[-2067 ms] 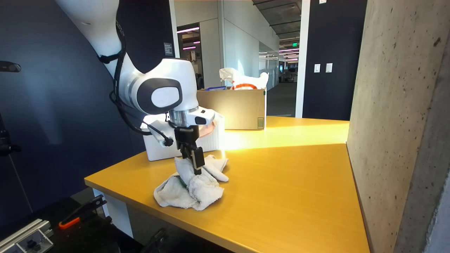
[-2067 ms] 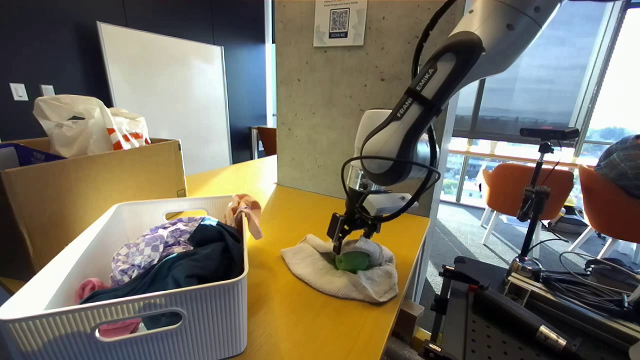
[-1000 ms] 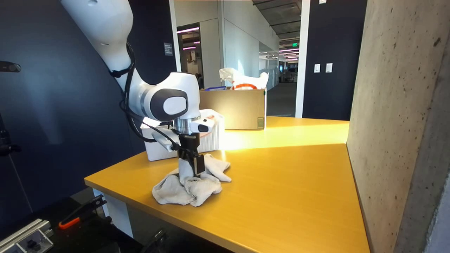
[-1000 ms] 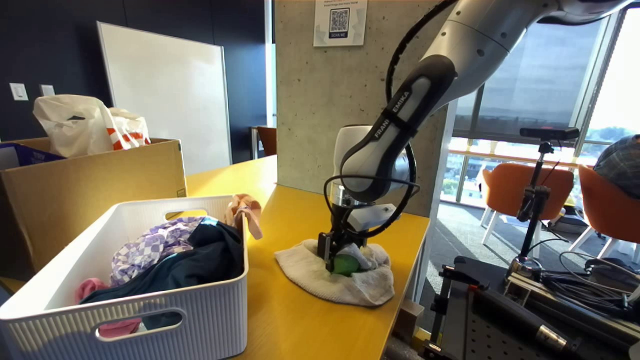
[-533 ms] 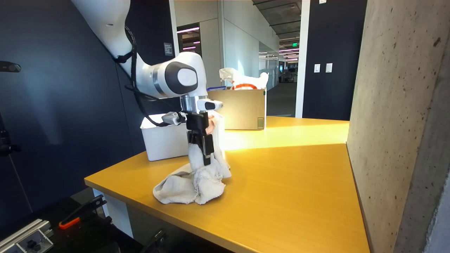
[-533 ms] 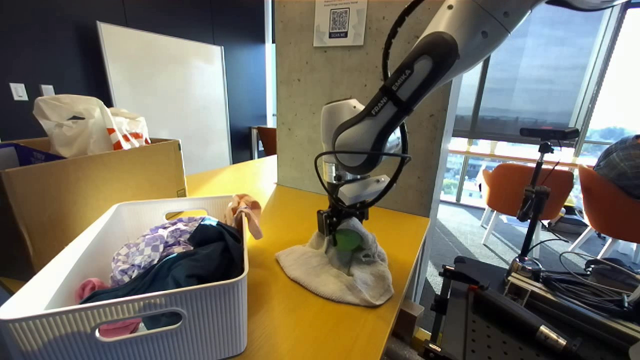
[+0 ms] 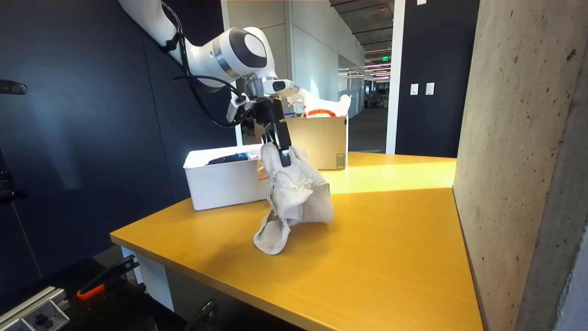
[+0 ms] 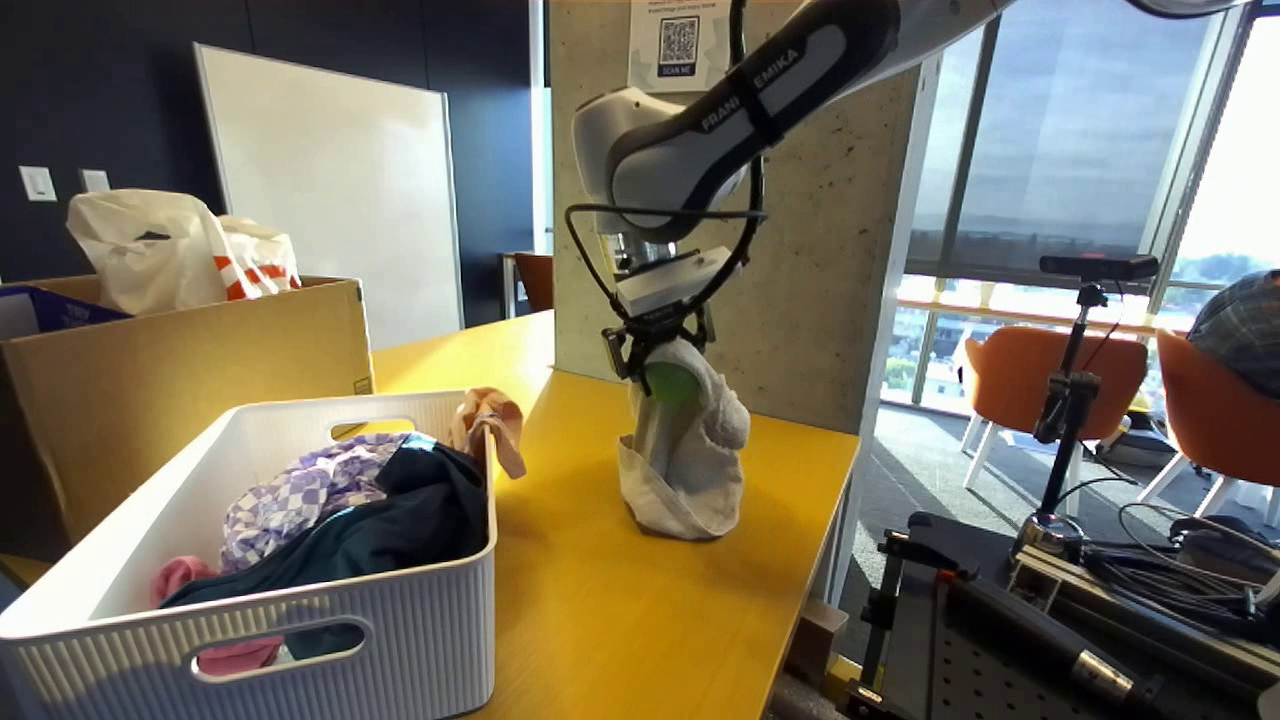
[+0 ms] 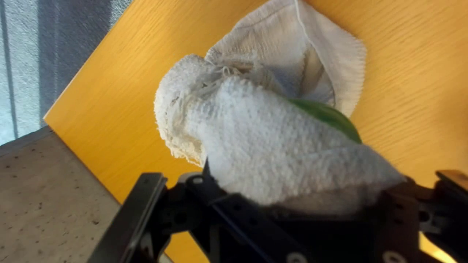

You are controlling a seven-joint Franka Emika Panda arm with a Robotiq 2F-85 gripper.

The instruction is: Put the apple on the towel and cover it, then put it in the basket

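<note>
The green apple (image 8: pixel 672 384) is partly wrapped in the whitish towel (image 8: pixel 690 490). Its green side shows in an exterior view, and a green sliver of the apple shows in the wrist view (image 9: pixel 331 117). My gripper (image 7: pixel 284 158) is shut around the towel with the apple inside. The towel (image 7: pixel 294 191) hangs down from the fingers above the table. I cannot tell if its lowest corner touches the tabletop. The white basket (image 8: pixel 400 625) stands on the table and holds clothes; in an exterior view the basket (image 7: pixel 220 188) is behind the towel.
A cardboard box (image 8: pixel 200 360) with white plastic bags (image 8: pixel 150 250) stands beyond the basket. A peach cloth (image 8: pixel 490 425) hangs over the basket's rim. A concrete pillar (image 7: pixel 519 161) borders the yellow table (image 7: pixel 381 257).
My gripper went down over the apple and towel, closed on them and lifted them off the table. They have risen and moved away from the table's front edge.
</note>
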